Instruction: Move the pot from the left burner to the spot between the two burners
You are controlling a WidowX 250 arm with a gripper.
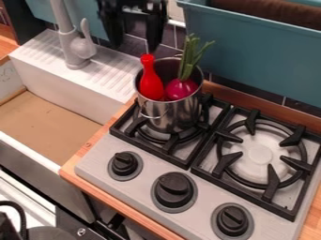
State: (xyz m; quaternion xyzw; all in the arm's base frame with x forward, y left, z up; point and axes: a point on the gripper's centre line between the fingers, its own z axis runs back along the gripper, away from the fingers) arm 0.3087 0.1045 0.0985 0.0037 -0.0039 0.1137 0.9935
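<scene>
The black gripper hangs at the top of the view, above and to the left of the pot. Its two fingers stand well apart, open, and nothing is between them. A silvery metal pot stands upright on the left burner, covering most of it. Inside the pot are a red bottle-shaped object and a purple-red vegetable whose green stalks rise above the rim. The right burner carries nothing on its black grate.
Three black knobs line the stove's front. At the left is a white sink with a grey faucet. A blue-green box rises behind the stove, close to the pot's back right.
</scene>
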